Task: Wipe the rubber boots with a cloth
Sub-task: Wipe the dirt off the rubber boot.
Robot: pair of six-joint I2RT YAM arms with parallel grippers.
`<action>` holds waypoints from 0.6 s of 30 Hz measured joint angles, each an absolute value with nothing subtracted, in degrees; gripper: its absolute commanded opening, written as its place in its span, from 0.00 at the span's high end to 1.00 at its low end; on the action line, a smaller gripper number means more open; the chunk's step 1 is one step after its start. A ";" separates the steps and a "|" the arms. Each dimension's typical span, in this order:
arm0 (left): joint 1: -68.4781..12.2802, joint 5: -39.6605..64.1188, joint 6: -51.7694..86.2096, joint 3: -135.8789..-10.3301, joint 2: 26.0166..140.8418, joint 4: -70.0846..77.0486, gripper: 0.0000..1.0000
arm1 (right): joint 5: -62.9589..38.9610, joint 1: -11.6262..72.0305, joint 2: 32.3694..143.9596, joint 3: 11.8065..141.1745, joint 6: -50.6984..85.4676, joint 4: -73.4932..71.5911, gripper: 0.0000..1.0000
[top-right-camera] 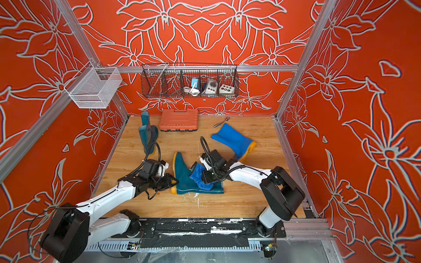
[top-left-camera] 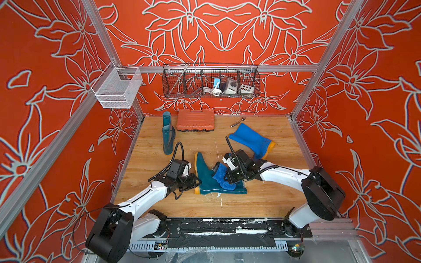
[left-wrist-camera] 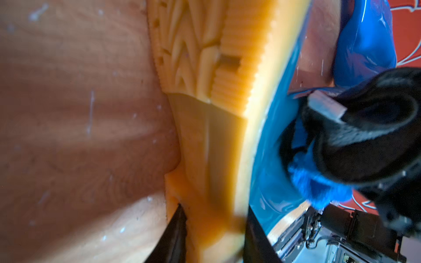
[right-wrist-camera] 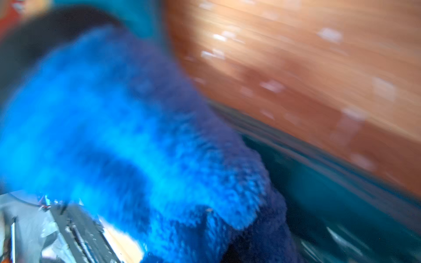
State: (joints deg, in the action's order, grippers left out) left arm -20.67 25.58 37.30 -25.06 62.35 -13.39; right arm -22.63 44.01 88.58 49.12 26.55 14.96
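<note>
A dark teal boot [top-left-camera: 206, 177] lies on its side mid-floor, yellow-orange sole [left-wrist-camera: 216, 136] toward my left arm. My left gripper [top-left-camera: 197, 182] [left-wrist-camera: 214, 218] is shut on the heel of that sole, one jaw on each side. My right gripper [top-left-camera: 224, 176] is shut on the blue fuzzy cloth [top-left-camera: 222, 177] [right-wrist-camera: 136, 136], which rests on the boot's shaft [right-wrist-camera: 330, 193]; the cloth hides its fingers in the right wrist view. A second dark teal boot [top-left-camera: 168, 136] stands at the back left. The bright blue boot [top-left-camera: 250, 139] [left-wrist-camera: 364, 45] lies at the back right.
An orange ribbed case [top-left-camera: 195, 120] lies at the back wall, with a small metal tool [top-left-camera: 238, 122] to its right. A black wire basket [top-left-camera: 210, 82] and a white mesh basket [top-left-camera: 117, 88] hang above. White specks dot the wooden floor [top-left-camera: 262, 200].
</note>
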 measured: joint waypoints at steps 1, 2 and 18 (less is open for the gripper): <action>-20.69 25.58 37.39 -24.73 61.60 -13.91 0.63 | -22.87 44.16 88.40 49.34 26.55 15.16 1.00; -20.69 25.58 37.36 -24.58 61.12 -14.24 0.59 | -23.03 44.49 88.58 49.89 26.57 15.55 1.00; -20.51 28.99 37.60 -28.82 69.91 -15.31 0.72 | -23.07 51.40 106.34 68.90 21.85 17.69 0.47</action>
